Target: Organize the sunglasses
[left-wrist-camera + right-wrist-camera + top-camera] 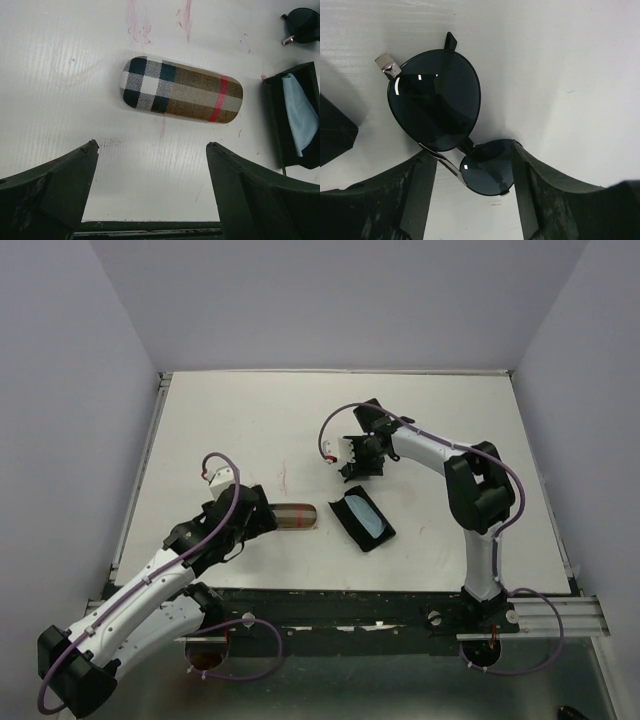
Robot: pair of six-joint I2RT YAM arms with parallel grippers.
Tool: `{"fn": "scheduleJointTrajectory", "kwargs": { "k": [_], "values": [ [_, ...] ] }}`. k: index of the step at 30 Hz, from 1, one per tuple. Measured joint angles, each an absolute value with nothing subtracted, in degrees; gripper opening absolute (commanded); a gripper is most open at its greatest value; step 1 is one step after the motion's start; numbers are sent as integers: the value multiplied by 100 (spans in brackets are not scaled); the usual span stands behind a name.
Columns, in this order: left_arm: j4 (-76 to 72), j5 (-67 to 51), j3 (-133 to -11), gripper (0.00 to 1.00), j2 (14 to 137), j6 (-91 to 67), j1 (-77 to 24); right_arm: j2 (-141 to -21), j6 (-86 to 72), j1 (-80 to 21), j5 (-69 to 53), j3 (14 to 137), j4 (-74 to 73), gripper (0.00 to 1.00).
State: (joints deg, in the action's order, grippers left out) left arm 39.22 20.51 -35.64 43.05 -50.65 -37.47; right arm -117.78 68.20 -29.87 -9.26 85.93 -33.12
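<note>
The black sunglasses (435, 100), with dark roundish lenses, lie at mid-table. My right gripper (472, 150) straddles one lens, and its fingers (530, 175) touch the frame and a temple. The same pair shows in the left wrist view (302, 25). I cannot tell if it is lifted. In the top view the right gripper (358, 462) hides the pair. My left gripper (152, 145) is open and empty, just short of the shut plaid case (182, 90). It also shows in the top view (262, 518). The orange sunglasses are out of view.
The plain black case (362, 521) lies open with a blue cloth (300, 117) inside, right of the plaid case (297, 515) and just in front of the right gripper. Its corner shows in the right wrist view (335, 135). Red marks stain the white table (250, 420).
</note>
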Motion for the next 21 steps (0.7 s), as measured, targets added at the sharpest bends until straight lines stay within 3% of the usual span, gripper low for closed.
{"fn": "scheduleJointTrajectory", "kwargs": {
  "k": [13, 21],
  "values": [
    [3924, 2093, -3621, 99, 4661, -5013, -3719, -12057, 6952, -2912, -1243, 8906, -3326, 30],
    [3885, 2091, -3830, 99, 4956, -4936, -3719, -11974, 6860, -2912, -1278, 8952, -3242, 17]
  ]
}}
